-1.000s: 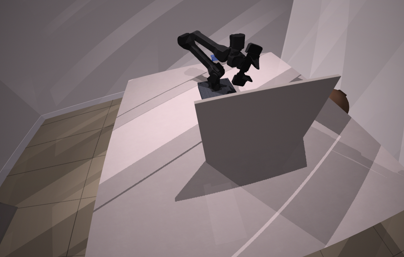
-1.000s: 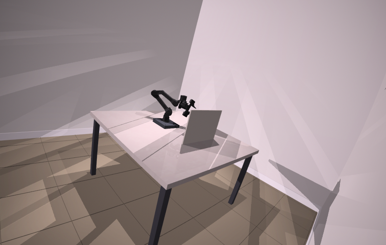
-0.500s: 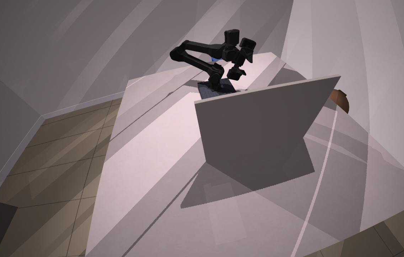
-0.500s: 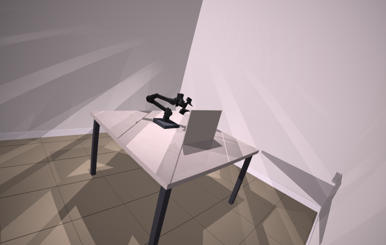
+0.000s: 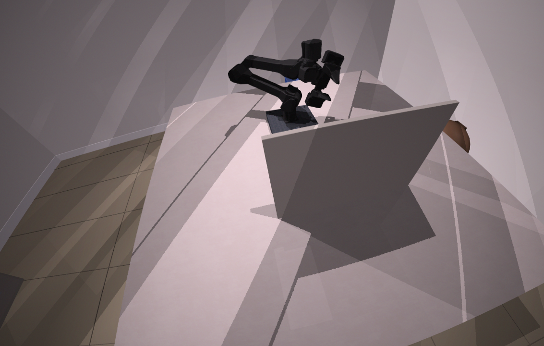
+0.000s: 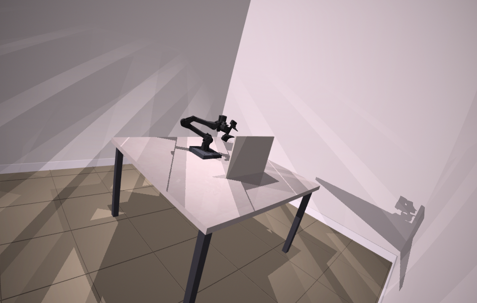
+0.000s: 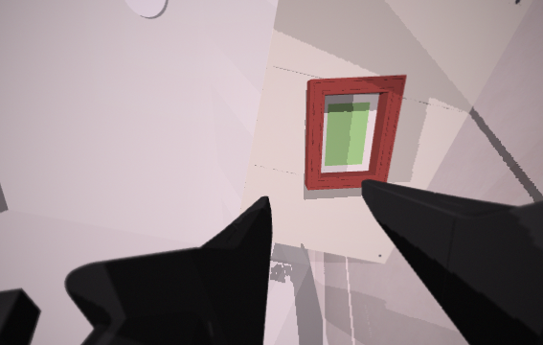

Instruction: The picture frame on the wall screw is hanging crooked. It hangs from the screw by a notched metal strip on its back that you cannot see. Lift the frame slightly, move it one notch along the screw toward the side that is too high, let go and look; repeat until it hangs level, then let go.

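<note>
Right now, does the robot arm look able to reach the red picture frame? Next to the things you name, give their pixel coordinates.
Probably yes. In the wrist view, the jaws stand open before the red picture frame (image 7: 314,134), with nothing visible between; sideways they may need realigning, as the frame appears off-centre.

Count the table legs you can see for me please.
3, all in the exterior view: the left leg, the near leg, which runs out of the bottom of the picture, and the right leg. Another may be hidden at the far corner.
</note>
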